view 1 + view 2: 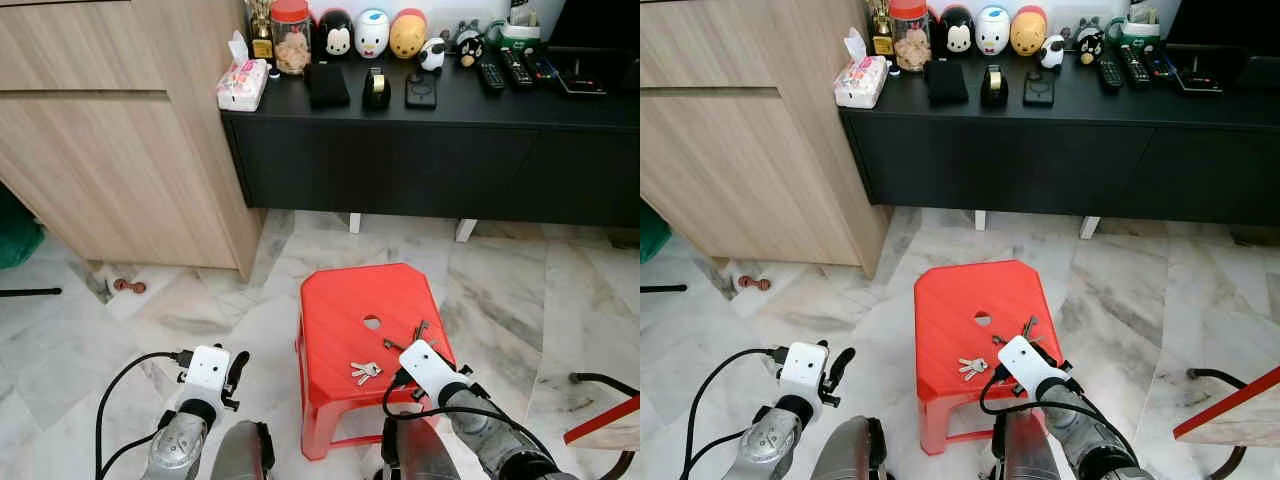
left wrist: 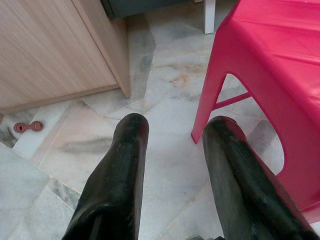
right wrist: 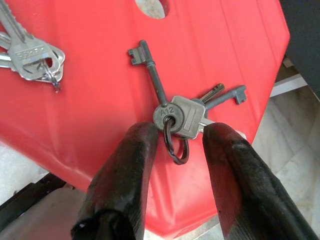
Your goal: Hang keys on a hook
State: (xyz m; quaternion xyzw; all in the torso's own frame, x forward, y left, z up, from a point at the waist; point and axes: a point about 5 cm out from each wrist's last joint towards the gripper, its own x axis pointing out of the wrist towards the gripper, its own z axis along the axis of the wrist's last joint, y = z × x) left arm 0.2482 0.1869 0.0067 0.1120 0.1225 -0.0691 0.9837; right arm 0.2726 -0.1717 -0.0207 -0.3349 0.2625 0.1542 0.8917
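Two black fingers of the right gripper (image 3: 175, 145) stood apart on either side of a bunch of dark keys (image 3: 182, 112), the ring lying in the gap between them, nothing yet clamped. That bunch lay on the top of the red stool (image 1: 345, 300), near its right edge, with a skeleton key pointing toward the hole in the seat. A second bunch of silver keys (image 1: 365, 371) lay apart from it, nearer the stool's front. The left gripper (image 2: 172, 165) hung low beside the stool, fingers spread and holding nothing, above the marble floor (image 1: 200, 300). Behind stood a black cabinet (image 1: 430, 150) and a wooden cupboard (image 1: 110, 140).
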